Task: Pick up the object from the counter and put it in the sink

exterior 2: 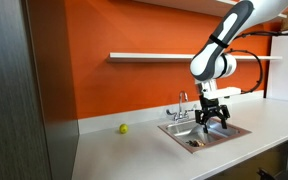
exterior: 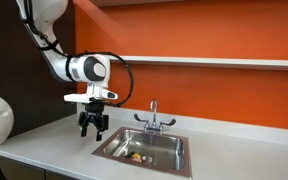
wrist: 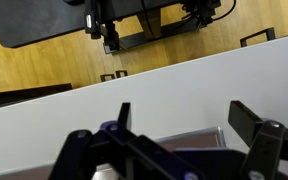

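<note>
The orange wall (exterior: 214, 30) stands behind the pincer, with a long shelf (exterior 2: 154, 57) on it, higher than the pincer. Under the pincer runs the pale counter (exterior: 244, 150), and in the wrist view I see its front edge and a wooden floor (wrist: 44, 65) beyond. The steel sink (exterior: 162, 148) lies just below the pincer, a little to one side. The chrome faucet (exterior: 152, 118) is beside the pincer, near the wall.

My pincer (exterior: 92, 128) hangs in the air near the sink's rim, its fingers (wrist: 246, 118) spread apart and holding nothing.

The small dark object (exterior 2: 195, 144) with yellow patches lies on the sink bottom, lower than the pincer. A tiny yellow-green ball (exterior 2: 123, 128) rests on the counter, well apart from the pincer, past the sink.
</note>
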Motion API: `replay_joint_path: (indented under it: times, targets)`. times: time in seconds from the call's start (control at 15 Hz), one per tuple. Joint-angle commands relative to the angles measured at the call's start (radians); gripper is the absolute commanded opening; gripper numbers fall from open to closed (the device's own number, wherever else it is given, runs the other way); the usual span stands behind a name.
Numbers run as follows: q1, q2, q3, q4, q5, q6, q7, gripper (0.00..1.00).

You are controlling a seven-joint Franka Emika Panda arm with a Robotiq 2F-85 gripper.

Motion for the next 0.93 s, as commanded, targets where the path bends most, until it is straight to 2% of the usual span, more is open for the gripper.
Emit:
replay_joint_path:
  times: [0.0, 0.87]
  targets:
    - [-0.024, -0.020, 0.027, -0.009, 0.006, -0.010, 0.000, 1.00]
    - [-0.027, -0.050, 0.032, -0.029, 0.007, -0.015, 0.006, 1.00]
